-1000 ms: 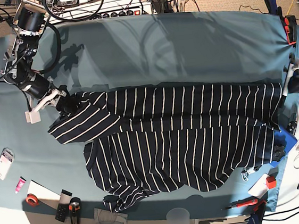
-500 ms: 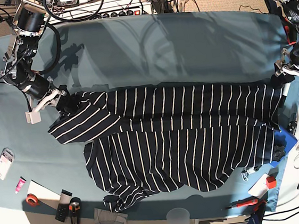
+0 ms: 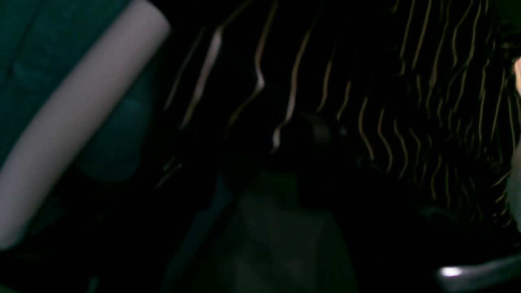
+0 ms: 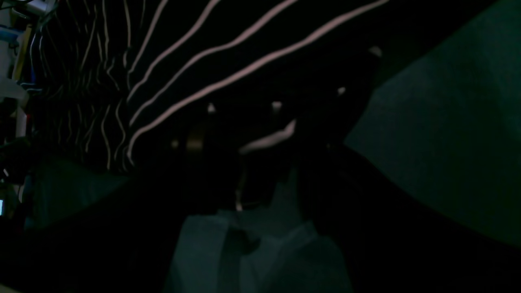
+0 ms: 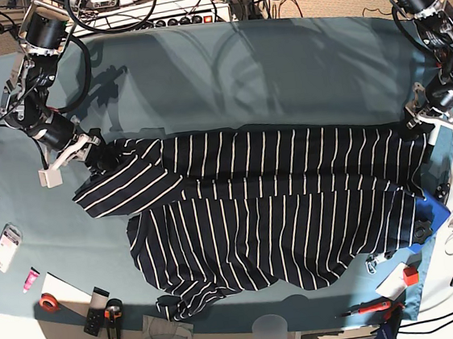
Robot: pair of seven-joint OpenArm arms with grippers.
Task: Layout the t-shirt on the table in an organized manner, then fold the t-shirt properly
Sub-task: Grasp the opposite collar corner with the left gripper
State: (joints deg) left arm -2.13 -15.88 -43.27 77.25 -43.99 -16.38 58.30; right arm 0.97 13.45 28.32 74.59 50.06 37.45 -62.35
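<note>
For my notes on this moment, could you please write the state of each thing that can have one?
t-shirt: spread across the table, rumpled, partly folded over.
table: covered by teal cloth, bearing the shirt.
right pincer: at the shirt's sleeve end, grip unclear.
left pincer: at the shirt's opposite end, grip unclear.

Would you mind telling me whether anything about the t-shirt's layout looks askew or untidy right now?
Yes. The t-shirt is not flat on the table: its far half is folded over in an uneven band, one sleeve juts out skewed near the right gripper, and the near hem is wavy and bunched.
</note>
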